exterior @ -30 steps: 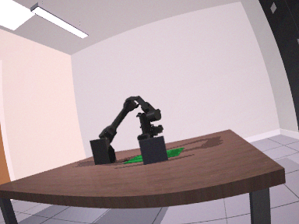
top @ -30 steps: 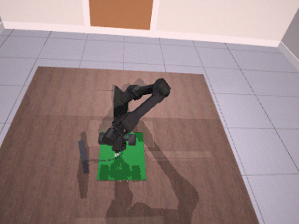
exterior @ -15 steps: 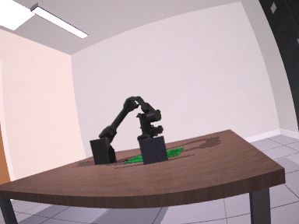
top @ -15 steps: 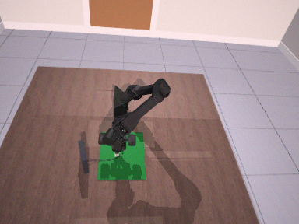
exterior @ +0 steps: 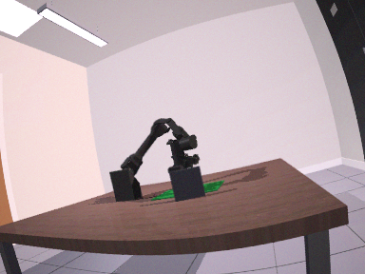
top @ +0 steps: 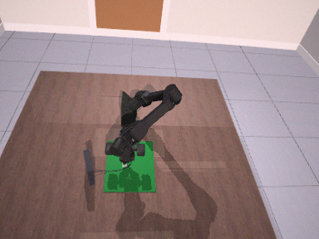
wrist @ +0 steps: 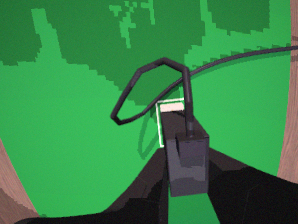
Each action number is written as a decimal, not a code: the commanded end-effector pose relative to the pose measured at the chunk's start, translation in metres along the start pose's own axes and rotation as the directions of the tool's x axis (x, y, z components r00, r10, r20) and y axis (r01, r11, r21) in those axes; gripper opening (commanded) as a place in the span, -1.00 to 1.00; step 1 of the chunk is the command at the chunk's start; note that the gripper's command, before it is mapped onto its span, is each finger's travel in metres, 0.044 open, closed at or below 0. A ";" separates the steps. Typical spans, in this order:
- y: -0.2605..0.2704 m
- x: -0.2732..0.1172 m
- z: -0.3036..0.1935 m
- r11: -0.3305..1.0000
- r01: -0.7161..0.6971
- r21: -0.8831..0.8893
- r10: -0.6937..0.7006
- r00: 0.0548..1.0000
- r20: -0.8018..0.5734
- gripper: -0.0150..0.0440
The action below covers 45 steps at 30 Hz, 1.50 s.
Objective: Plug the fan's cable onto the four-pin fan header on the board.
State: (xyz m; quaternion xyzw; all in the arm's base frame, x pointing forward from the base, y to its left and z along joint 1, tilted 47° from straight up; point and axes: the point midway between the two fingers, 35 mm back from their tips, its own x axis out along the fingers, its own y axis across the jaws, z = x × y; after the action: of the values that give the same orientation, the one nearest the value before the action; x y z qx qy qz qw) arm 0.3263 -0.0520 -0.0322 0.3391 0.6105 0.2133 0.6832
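The green board [top: 145,166] [exterior: 215,186] [wrist: 60,150] lies flat on the table. My gripper [wrist: 179,152] [top: 126,159] is shut on the fan cable's dark plug [wrist: 189,177], low over the board. The four-pin header [wrist: 172,107] shows as a small white part just beyond the plug's far end in the wrist view, inside a white outline [wrist: 159,125]. The plug covers the rest of it, and its pins are hidden. Whether plug and header touch cannot be told. The black cable [wrist: 235,57] [top: 109,171] loops up from the plug and runs off to the side.
A dark upright slab [top: 89,167] [exterior: 187,185] stands beside the board, and the cable runs to it. The arm's dark base [top: 128,109] [exterior: 124,185] stands behind the board on the brown table [top: 199,108] [exterior: 119,228].
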 end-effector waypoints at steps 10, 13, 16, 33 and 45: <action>0.000 0.009 0.000 1.000 -0.004 0.007 0.004 1.000 0.000 -0.49; 0.000 0.011 0.000 1.000 -0.004 0.007 0.004 1.000 0.000 -0.49; 0.000 0.013 0.000 1.000 -0.005 0.007 0.005 1.000 0.000 -0.49; 0.000 0.009 0.000 1.000 -0.003 0.002 0.003 1.000 0.002 0.39; -0.002 -0.045 -0.008 1.000 0.000 0.008 0.000 1.000 0.000 0.39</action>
State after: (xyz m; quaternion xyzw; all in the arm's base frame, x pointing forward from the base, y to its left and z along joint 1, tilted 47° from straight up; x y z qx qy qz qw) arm 0.3194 -0.0826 -0.0048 0.3457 0.6083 0.2090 0.6832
